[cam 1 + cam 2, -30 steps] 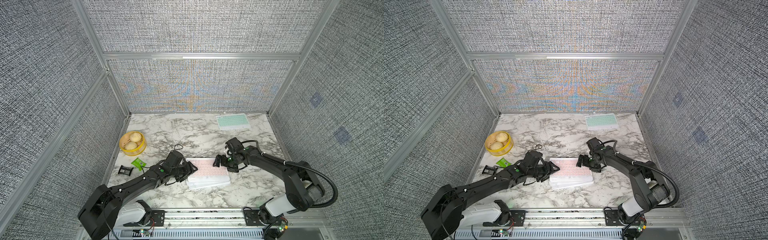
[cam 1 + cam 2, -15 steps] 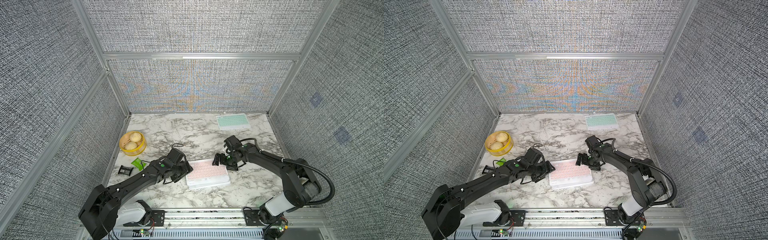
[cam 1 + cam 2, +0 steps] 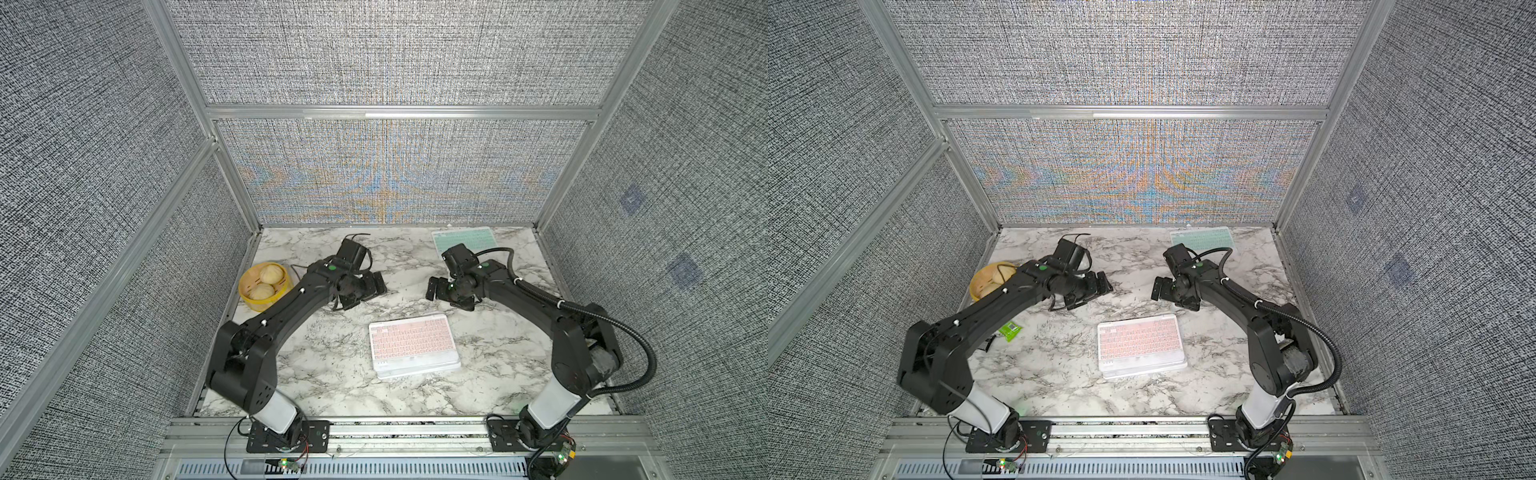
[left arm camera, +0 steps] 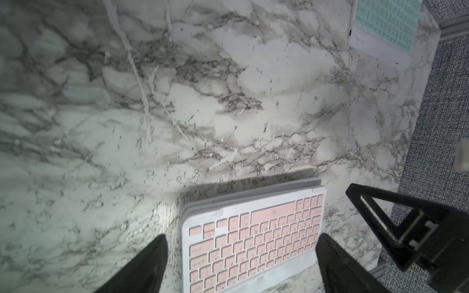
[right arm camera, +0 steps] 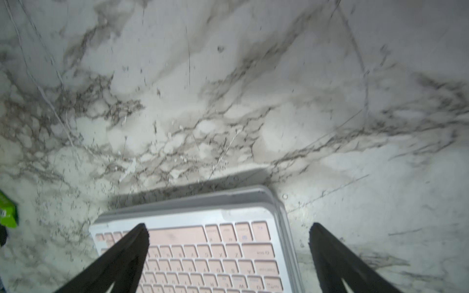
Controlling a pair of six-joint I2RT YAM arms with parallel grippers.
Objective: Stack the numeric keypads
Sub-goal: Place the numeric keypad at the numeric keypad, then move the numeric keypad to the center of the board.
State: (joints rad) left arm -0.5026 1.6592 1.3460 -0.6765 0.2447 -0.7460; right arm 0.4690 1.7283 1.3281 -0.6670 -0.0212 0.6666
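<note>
A stack of numeric keypads (image 3: 413, 345) (image 3: 1140, 345) lies flat mid-table, the pink-keyed one on top and white frames showing beneath it. A mint green keypad (image 3: 464, 240) (image 3: 1202, 239) lies alone at the back right. My left gripper (image 3: 368, 293) (image 3: 1092, 293) hovers open behind the stack's left side, holding nothing. My right gripper (image 3: 446, 297) (image 3: 1172, 297) hovers open behind its right side, also holding nothing. In the left wrist view the pink keypad (image 4: 256, 241) lies below my left gripper (image 4: 241, 253). The right wrist view shows the pink keypad (image 5: 203, 253) beneath my right gripper (image 5: 228, 253).
A yellow basket (image 3: 249, 301) with two buns stands at the left edge. A small green packet (image 3: 1010, 331) (image 5: 7, 213) lies on the marble under my left arm. Grey fabric walls close in the table on three sides.
Both grippers have risen and pulled back from the stack's edges toward the rear. The left gripper has opened wider. The pink keypad now lies squarely on the stack.
</note>
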